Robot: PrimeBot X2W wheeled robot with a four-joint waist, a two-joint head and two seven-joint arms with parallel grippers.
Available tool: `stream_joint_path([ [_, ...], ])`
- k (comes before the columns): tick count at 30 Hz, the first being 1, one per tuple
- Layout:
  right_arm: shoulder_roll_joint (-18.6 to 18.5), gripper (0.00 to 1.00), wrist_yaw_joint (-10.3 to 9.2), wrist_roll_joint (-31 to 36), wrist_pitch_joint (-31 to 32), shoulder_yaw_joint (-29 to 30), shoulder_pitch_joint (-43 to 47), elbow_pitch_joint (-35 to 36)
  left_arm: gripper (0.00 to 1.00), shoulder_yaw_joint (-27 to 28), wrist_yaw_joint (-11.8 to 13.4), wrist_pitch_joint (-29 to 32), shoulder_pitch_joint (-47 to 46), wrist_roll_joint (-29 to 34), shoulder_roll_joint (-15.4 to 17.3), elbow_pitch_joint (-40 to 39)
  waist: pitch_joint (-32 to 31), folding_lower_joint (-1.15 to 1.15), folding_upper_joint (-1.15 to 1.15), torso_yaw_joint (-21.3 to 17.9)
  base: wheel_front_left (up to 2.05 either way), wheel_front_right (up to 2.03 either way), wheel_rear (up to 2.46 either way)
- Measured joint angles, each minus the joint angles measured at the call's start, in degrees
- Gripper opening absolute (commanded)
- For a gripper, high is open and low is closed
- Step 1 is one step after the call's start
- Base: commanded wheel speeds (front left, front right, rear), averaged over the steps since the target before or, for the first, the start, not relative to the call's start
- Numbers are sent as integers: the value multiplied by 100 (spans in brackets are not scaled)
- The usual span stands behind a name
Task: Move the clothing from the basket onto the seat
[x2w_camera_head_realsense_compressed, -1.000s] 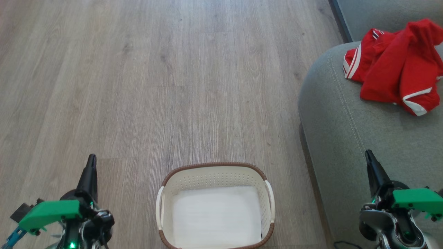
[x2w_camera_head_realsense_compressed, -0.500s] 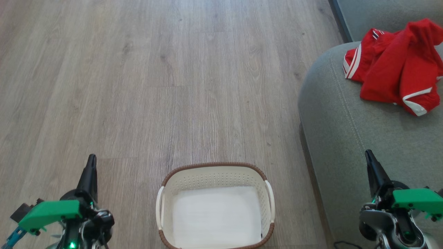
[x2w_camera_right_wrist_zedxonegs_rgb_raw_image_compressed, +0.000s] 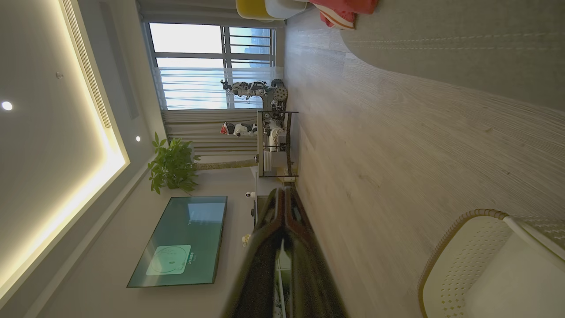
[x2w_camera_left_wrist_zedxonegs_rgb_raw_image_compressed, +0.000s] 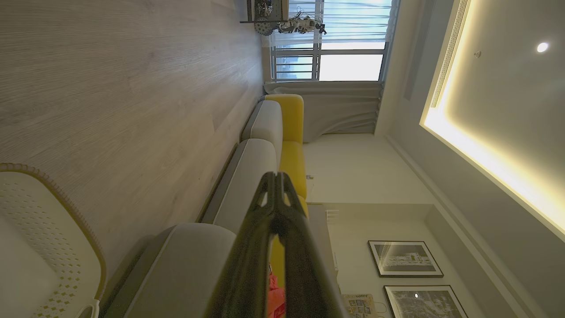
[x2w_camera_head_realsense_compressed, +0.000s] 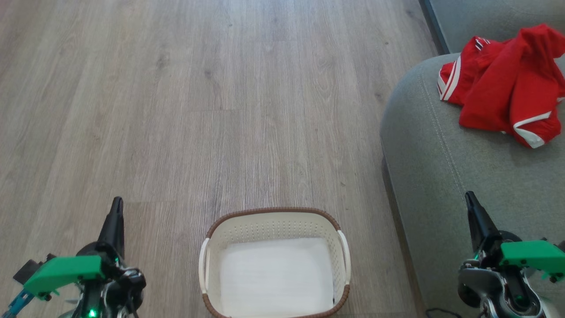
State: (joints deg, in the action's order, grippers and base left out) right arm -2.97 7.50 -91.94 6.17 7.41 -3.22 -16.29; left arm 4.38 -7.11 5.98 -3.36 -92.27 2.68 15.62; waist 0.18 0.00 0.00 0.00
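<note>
Wood floor point(x2w_camera_head_realsense_compressed: 220, 110) — left end effector point(x2w_camera_head_realsense_compressed: 117, 202) and right end effector point(x2w_camera_head_realsense_compressed: 469, 195) closed, flanking basket point(x2w_camera_head_realsense_compressed: 273, 210).

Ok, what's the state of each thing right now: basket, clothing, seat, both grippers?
basket: upright on the floor, no clothing inside.
clothing: crumpled in a heap on the seat.
seat: bearing the clothing.
left gripper: shut, holding nothing.
right gripper: shut, holding nothing.

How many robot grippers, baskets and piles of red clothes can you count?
grippers: 2, the left gripper and the right gripper
basket: 1
red clothes pile: 1
Total: 4
</note>
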Motion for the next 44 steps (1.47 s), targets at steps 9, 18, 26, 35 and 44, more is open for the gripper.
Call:
stream_joint_path([
  [9, 1, 0, 0, 0, 0, 1, 0, 0, 0, 1, 0, 0, 0, 0, 0, 0, 0, 0, 0, 0, 0, 0, 0],
  [18, 3, 0, 0, 0, 0, 2, 0, 0, 0, 1, 0, 0, 0, 0, -1, 0, 0, 0, 0, 0, 0, 0, 0],
  [26, 10, 0, 0, 0, 0, 3, 0, 0, 0, 1, 0, 0, 0, 0, -2, 0, 0, 0, 0, 0, 0, 0, 0],
  [35, 12, 0, 0, 0, 0, 3, 0, 0, 0, 2, 0, 0, 0, 0, -3, 0, 0, 0, 0, 0, 0, 0, 0],
  [44, 14, 0, 0, 0, 0, 4, 0, 0, 0, 2, 0, 0, 0, 0, -4, 0, 0, 0, 0, 0, 0, 0, 0],
])
